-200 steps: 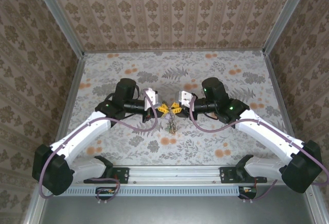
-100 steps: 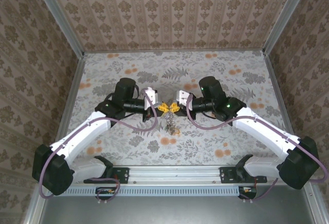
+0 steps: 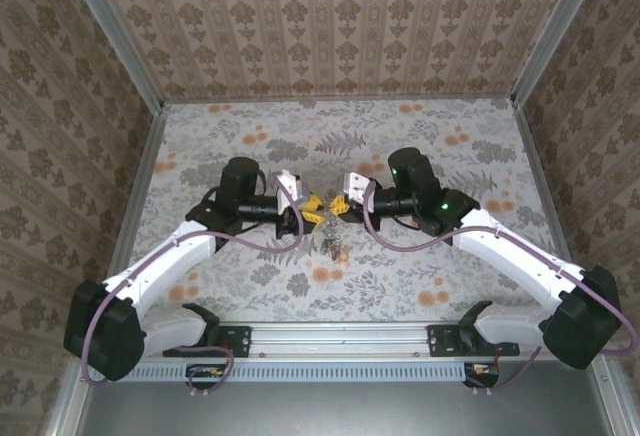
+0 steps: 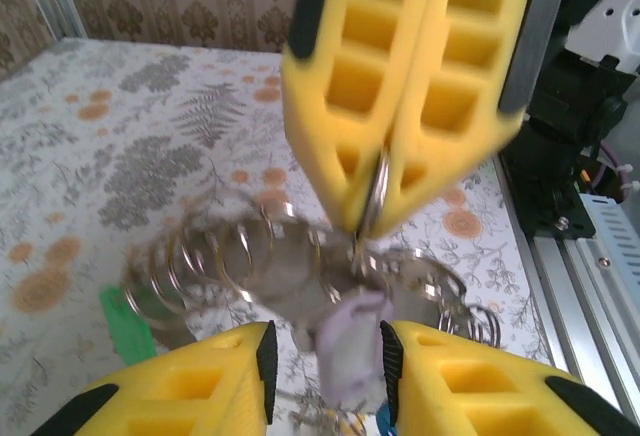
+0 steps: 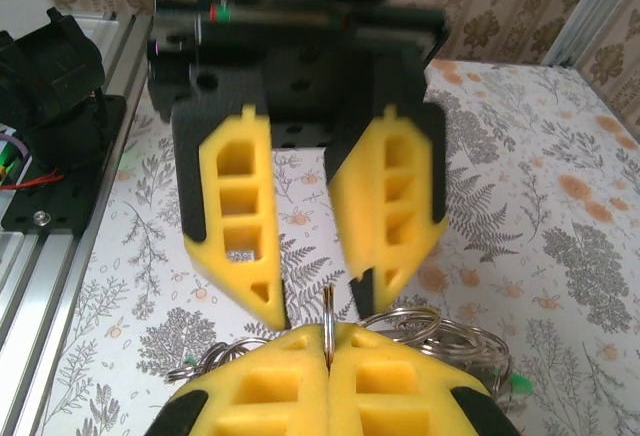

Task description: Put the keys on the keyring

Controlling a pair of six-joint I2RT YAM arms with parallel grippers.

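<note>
My right gripper (image 5: 328, 341) is shut on the keyring (image 5: 328, 314), a thin silvery metal ring seen edge-on between its yellow fingertips. In the left wrist view that ring (image 4: 372, 184) sits pinched in the right gripper (image 4: 365, 218), with several more metal rings and blurred keys (image 4: 255, 276) dangling under it; one key has a green head (image 4: 125, 321). My left gripper (image 4: 325, 356) faces it, open, with a pale purple tag (image 4: 350, 341) hanging between its fingers. From above, both grippers (image 3: 313, 206) (image 3: 337, 207) meet over the table's middle and the bunch (image 3: 333, 246) hangs below.
The floral tabletop (image 3: 420, 146) spreads under the bunch, with patterned walls on three sides. An aluminium rail (image 3: 340, 336) runs along the near edge. Black arm hardware (image 4: 575, 106) stands close behind the right gripper.
My left gripper has opened and drawn back a little to the left. The right gripper stays shut on the ring, and the bunch still hangs from it.
</note>
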